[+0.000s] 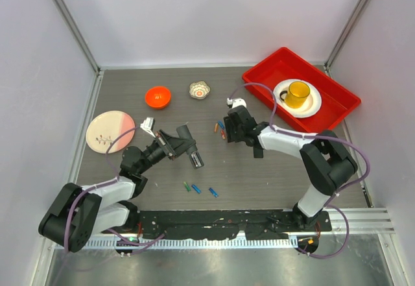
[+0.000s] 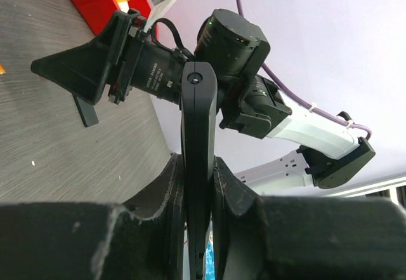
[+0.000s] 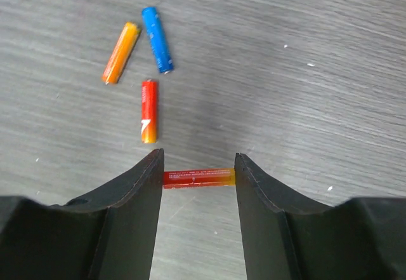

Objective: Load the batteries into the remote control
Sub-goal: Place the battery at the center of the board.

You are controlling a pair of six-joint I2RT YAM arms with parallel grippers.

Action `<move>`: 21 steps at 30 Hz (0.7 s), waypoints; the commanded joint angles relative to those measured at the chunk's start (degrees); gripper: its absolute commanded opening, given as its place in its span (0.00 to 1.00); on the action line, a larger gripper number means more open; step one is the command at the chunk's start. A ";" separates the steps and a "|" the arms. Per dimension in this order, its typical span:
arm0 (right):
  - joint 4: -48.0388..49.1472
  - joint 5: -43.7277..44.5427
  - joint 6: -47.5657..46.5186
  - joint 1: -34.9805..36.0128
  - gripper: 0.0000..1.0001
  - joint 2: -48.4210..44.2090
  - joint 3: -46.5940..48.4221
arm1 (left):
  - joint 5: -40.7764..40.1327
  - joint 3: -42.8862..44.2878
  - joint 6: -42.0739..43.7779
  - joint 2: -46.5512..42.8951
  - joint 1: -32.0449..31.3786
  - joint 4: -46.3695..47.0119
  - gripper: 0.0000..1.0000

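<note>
Looking through the right wrist camera, I see my right hand [image 3: 198, 166] holding a red battery [image 3: 198, 178] by its two ends, with the fingers about half apart. Just beyond the fingertips, an orange battery [image 3: 121, 53], a blue battery [image 3: 157, 39] and a second red battery [image 3: 149, 111] lie on the counter [image 3: 304, 102]. My left hand [image 2: 198, 185] is closed narrow on the black remote control [image 2: 198, 115], which lies flat between the fingers.
</note>
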 commanded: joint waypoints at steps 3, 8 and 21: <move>-1.00 -0.86 -3.49 2.76 0.31 -5.21 -0.34 | 1.79 1.07 -1.12 1.61 0.22 6.80 0.00; -3.91 6.26 6.05 2.76 0.29 -6.27 -1.56 | 1.88 0.80 -1.65 2.31 0.13 7.68 0.00; 1.29 -3.58 -8.29 4.07 0.31 -4.95 -4.38 | 1.97 0.19 -1.91 -0.50 0.13 7.33 0.00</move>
